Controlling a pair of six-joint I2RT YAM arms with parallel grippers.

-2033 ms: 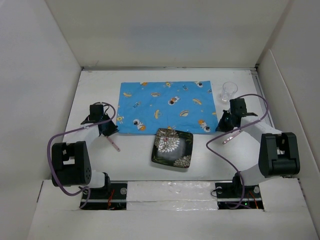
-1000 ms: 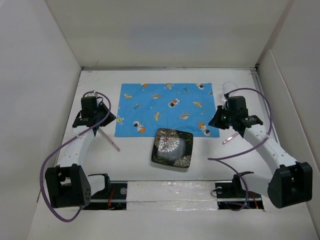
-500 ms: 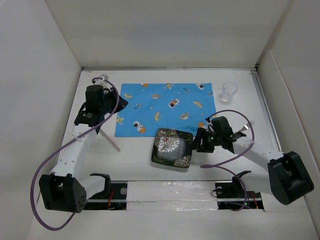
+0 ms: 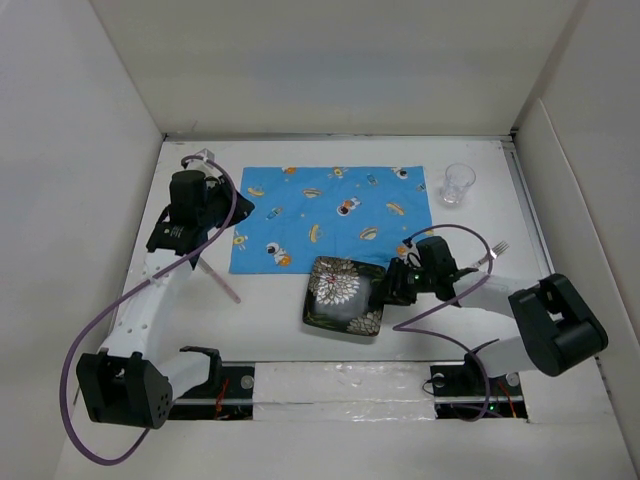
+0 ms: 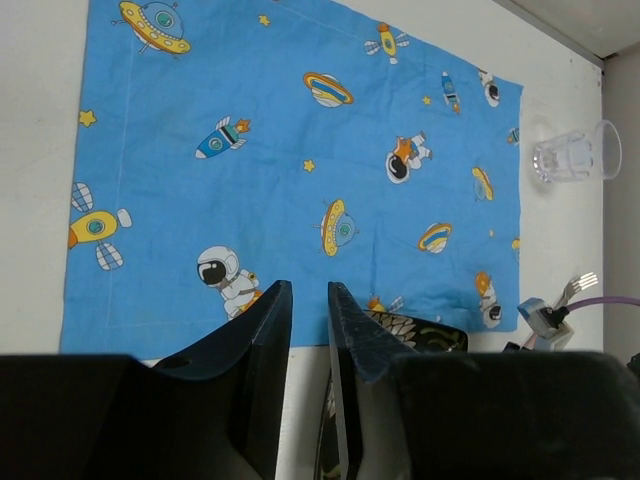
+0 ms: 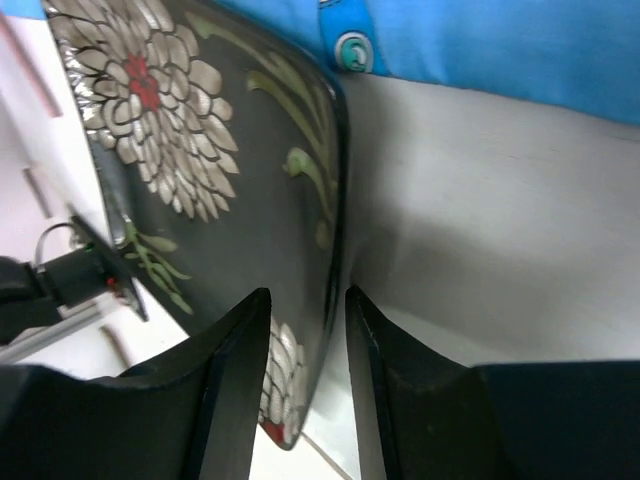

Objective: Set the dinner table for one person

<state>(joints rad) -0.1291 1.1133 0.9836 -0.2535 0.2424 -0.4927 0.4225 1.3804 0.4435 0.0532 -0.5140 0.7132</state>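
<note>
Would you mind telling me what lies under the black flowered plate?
The plate overlaps the near edge of the blue mat; the rest sits on the white table. Anything directly beneath is hidden.

Top camera overhead, whole table [image 4: 270, 320]; left wrist high over mat [image 5: 250, 150]; right wrist close — plate [image 6: 200, 200] rim (seen in all).

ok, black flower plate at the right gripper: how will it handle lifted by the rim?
The plate looks glossy and rigid, so probably stiff but slippery for the right gripper, whose jaws straddle its rim. Gripped at one edge, it will likely sag or pivot. Its far edge seems to overlap the blue mat, so pushing may drag it.
</note>
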